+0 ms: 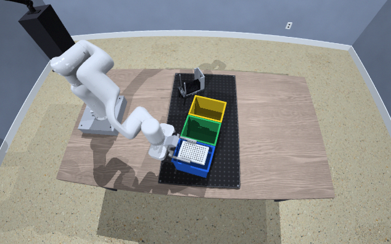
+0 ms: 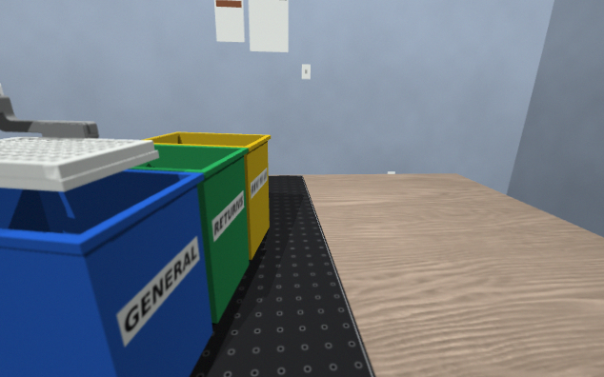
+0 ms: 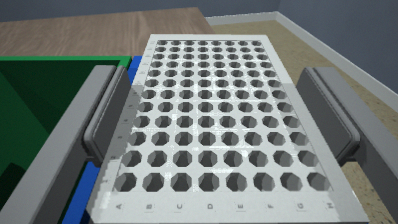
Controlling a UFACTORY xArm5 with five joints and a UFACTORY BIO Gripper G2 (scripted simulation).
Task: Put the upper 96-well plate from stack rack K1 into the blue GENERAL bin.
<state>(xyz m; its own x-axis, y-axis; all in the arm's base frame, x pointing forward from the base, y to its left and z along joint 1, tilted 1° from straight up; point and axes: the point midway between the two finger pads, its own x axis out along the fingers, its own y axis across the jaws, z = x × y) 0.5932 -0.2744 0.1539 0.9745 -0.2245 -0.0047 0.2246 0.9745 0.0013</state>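
The white 96-well plate [image 1: 194, 152] [image 2: 86, 154] [image 3: 225, 200] is level over the mouth of the blue GENERAL bin [image 1: 191, 170] [image 2: 29, 295] [image 3: 81, 197], slightly above its rim. My gripper [image 1: 192, 151] [image 3: 220, 115] is shut on the plate, with one finger along each long side. The blue bin stands upright. The stack rack [image 1: 201, 81] stands at the back of the black mat; a dark block shows low inside it, and whether this is the lower plate I cannot tell for sure.
The green RETURNS bin [image 1: 217, 132] [image 2: 229, 267] [image 3: 30, 100] stands upright right beside the blue bin, close to the gripper's left finger in the wrist view. The yellow bin [image 1: 222, 112] [image 2: 258, 219] stands upright beyond it, towards the rack.
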